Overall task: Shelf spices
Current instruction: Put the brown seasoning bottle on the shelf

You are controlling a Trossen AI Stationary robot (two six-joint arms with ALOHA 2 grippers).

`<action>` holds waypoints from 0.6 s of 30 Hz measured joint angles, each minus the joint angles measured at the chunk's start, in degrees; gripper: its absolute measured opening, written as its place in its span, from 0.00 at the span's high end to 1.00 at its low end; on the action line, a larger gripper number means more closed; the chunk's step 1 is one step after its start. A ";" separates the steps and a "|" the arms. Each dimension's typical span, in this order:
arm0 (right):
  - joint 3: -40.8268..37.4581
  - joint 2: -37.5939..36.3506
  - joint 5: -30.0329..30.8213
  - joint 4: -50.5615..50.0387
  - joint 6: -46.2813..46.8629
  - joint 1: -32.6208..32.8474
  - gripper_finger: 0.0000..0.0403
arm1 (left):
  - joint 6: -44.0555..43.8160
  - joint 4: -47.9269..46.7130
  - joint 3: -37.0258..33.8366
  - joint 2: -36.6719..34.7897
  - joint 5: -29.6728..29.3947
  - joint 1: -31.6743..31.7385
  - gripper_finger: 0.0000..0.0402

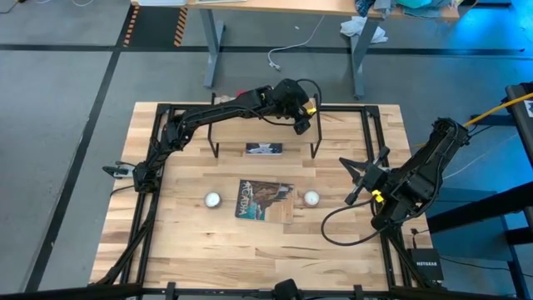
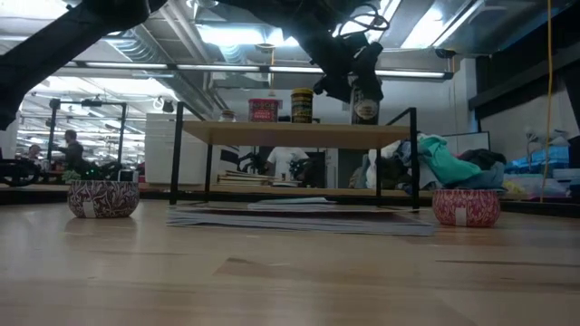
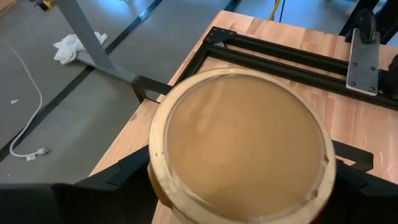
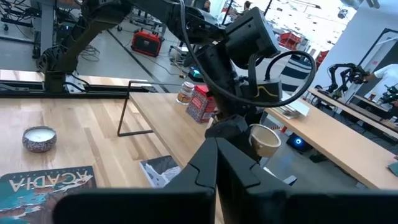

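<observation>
The shelf (image 1: 264,125) stands at the table's far middle. A red tin (image 2: 264,110) and a yellow dark-lidded jar (image 2: 302,105) stand on its board, and the right wrist view shows a small brownish jar (image 4: 185,93) beside the red tin (image 4: 200,102). My left gripper (image 1: 301,117) is over the shelf's right end, opening around the wide tan jar (image 3: 239,146). My right gripper (image 1: 356,173) hangs shut and empty over the table's right side. My left gripper is letting go of the tan jar's round side wall (image 3: 155,177), just under the lid, one finger (image 3: 115,183) on each side. The fingers slant down from the table's left. The jar stays upright, its bottom (image 2: 364,121) at the shelf board; whether it rests there I cannot tell.
On the table in front of the shelf lie a picture book (image 1: 265,201) and two small round tins (image 1: 213,200) (image 1: 311,198) on either side of it. A small dark card (image 1: 264,149) lies under the shelf. A black frame (image 1: 371,125) borders the table.
</observation>
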 joint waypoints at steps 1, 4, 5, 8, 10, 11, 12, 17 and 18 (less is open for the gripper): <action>0.00 0.00 -0.22 0.02 0.00 0.00 0.99 | 0.02 -0.01 -0.01 0.02 -0.01 -0.01 0.28; 0.00 0.00 -0.55 0.00 0.00 0.00 0.99 | 0.05 -0.28 -0.02 0.09 -0.07 -0.04 0.25; 0.00 0.00 -0.60 0.00 0.00 0.00 0.99 | 0.15 -0.26 -0.04 0.14 -0.10 -0.04 0.25; 0.00 0.00 -0.65 0.06 0.00 0.00 0.99 | 1.19 0.54 -0.07 0.17 -0.07 -0.17 0.26; 0.00 0.00 -0.65 0.09 0.00 0.00 0.99 | 1.46 1.60 -0.07 0.17 -0.11 -0.28 0.27; 0.00 0.00 -0.63 0.11 0.00 0.00 0.99 | 1.63 1.87 -0.07 0.11 -0.09 -0.32 0.27; 0.00 0.00 -0.65 0.10 0.00 0.00 0.99 | 1.78 1.88 -0.02 0.02 -0.09 -0.34 0.27; 0.00 0.00 -0.73 0.11 0.00 0.00 0.99 | 3.11 2.38 2.54 -0.12 -0.07 -0.79 0.27; 0.00 0.00 -0.76 0.11 0.00 0.00 0.99 | 3.34 2.38 3.14 -0.20 -0.07 -0.89 0.27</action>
